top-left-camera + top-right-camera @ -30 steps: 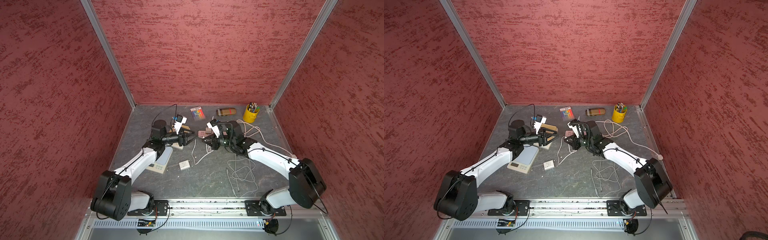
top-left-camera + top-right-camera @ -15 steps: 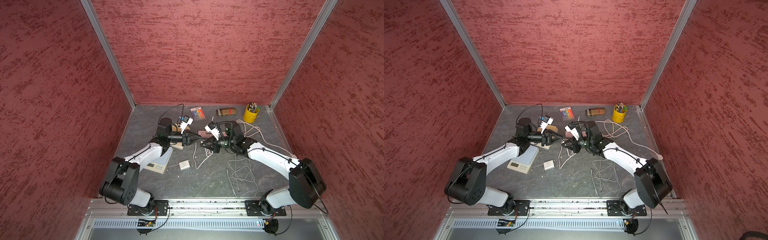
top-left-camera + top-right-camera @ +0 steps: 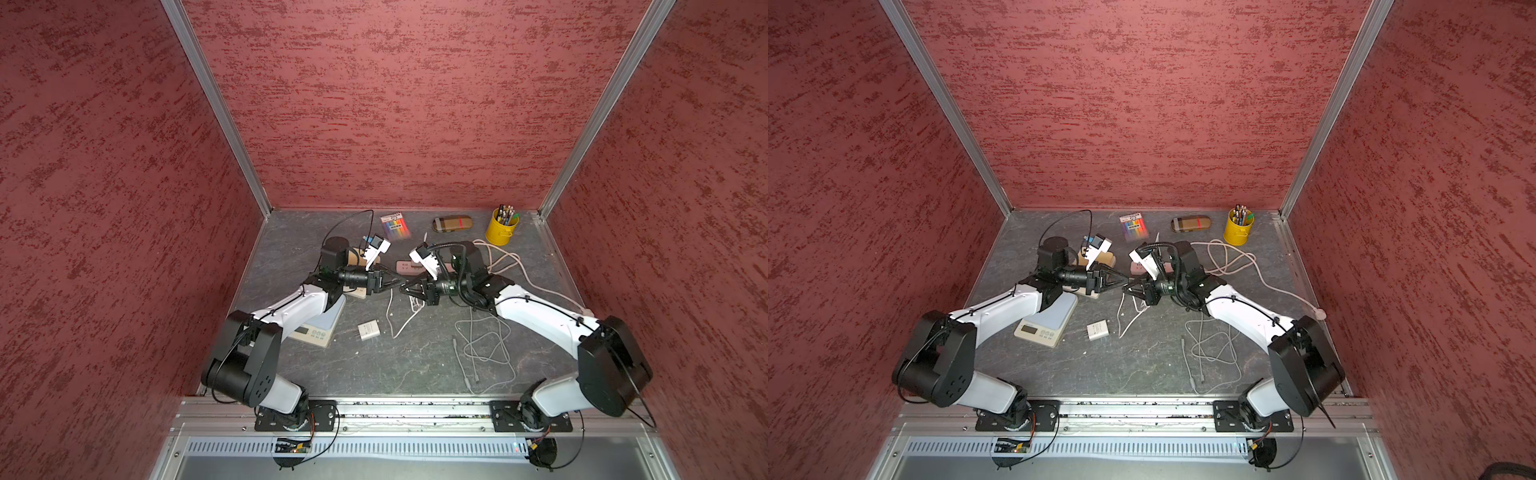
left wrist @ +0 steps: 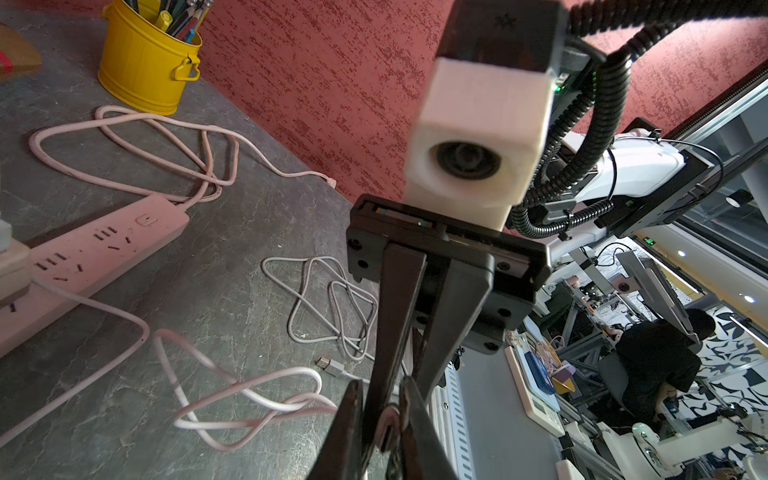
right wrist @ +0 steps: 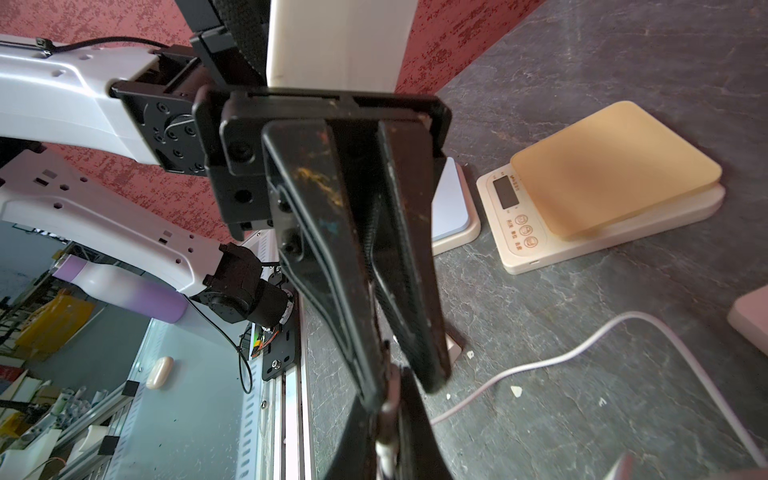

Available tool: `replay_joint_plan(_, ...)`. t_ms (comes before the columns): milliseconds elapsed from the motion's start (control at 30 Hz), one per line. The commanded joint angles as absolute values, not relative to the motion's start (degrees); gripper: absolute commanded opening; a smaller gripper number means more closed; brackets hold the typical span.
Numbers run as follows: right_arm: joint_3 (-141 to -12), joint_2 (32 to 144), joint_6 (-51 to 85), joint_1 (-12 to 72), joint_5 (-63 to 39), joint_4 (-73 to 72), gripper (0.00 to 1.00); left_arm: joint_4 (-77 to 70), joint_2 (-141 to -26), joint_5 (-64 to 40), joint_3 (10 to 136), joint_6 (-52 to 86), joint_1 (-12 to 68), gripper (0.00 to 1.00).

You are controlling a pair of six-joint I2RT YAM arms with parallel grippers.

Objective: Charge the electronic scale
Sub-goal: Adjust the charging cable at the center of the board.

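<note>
**Charging-cable plug passed between the grippers at mid-table**

At the left, two scales lie on the table [image 3: 374, 374]. A pale-topped scale [image 3: 309, 332] is partly covered by the left forearm [image 3: 299, 305]. A tan-topped scale [image 5: 615, 166] sits just on its far side, and a small slot is seen on its side edge in the right wrist view. Which scale is to be charged cannot be told. A white adapter [image 3: 368, 331] lies loose just right of the nearer scale, plugged into nothing.

At mid-table the left gripper [image 3: 395, 285] and right gripper [image 3: 409, 287] are met tip to tip above the surface. The cable plug [image 4: 388, 422] is pinched in the fully closed right gripper. The left jaws are drawn narrow around the same plug, but whether they clamp it cannot be told. The pale cable [image 3: 390, 316] hangs from the plug to the table. A pink power strip [image 4: 95, 245] lies just beyond the grippers, and a grey cable [image 3: 482, 349] is coiled at the near right.

The step in hand is judged to be a handover of the plug from right to left. A firm left hold is called for before the right jaws are released. The plug is then to be carried left to a scale's port.
</note>
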State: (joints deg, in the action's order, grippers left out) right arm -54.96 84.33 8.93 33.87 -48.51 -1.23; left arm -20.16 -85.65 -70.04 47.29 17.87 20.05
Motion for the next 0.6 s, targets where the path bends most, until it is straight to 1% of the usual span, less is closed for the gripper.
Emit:
replay_joint_plan(0, -56.3, 83.7, 9.3, 33.7, -50.1, -4.0, 0.00, -19.4, -87.3, -70.5, 48.6, 18.8, 20.3, 0.15)
replay_joint_plan(33, -56.3, 83.7, 9.5, 33.7, -50.1, -4.2, 0.00, -19.6, -87.5, -70.6, 48.7, 19.3, 20.3, 0.13)
replay_joint_plan(100, -56.3, 83.7, 9.7, 33.7, -49.5, -4.6, 0.00, -20.8, -88.2, -70.8, 48.6, 21.2, 20.2, 0.00)
replay_joint_plan(233, -55.9, 83.6, 10.7, 33.6, -44.7, -5.7, 0.00, -25.6, -88.9, -71.2, 48.0, 26.6, 19.9, 0.00)
replay_joint_plan(267, -55.6, 82.8, 11.2, 33.6, -42.3, -5.8, 0.14, -25.8, -88.4, -70.3, 47.9, 27.4, 19.7, 0.00)
replay_joint_plan(333, -55.0, 80.7, 11.6, 33.4, -37.6, -6.3, 0.30, -23.5, -87.5, -67.9, 47.9, 27.7, 19.2, 0.00)
replay_joint_plan(400, -53.6, 78.5, 11.8, 33.3, -33.5, -7.5, 0.49, -19.6, -86.7, -64.8, 48.3, 28.1, 18.6, 0.00)
replay_joint_plan(467, -52.2, 76.0, 12.0, 33.1, -29.6, -8.1, 0.55, -16.6, -86.0, -61.1, 48.3, 29.8, 17.9, 0.00)
replay_joint_plan(567, -49.5, 71.6, 11.5, 33.1, -21.1, -8.4, 0.57, -11.7, -85.7, -55.3, 48.1, 33.5, 16.3, 0.00)
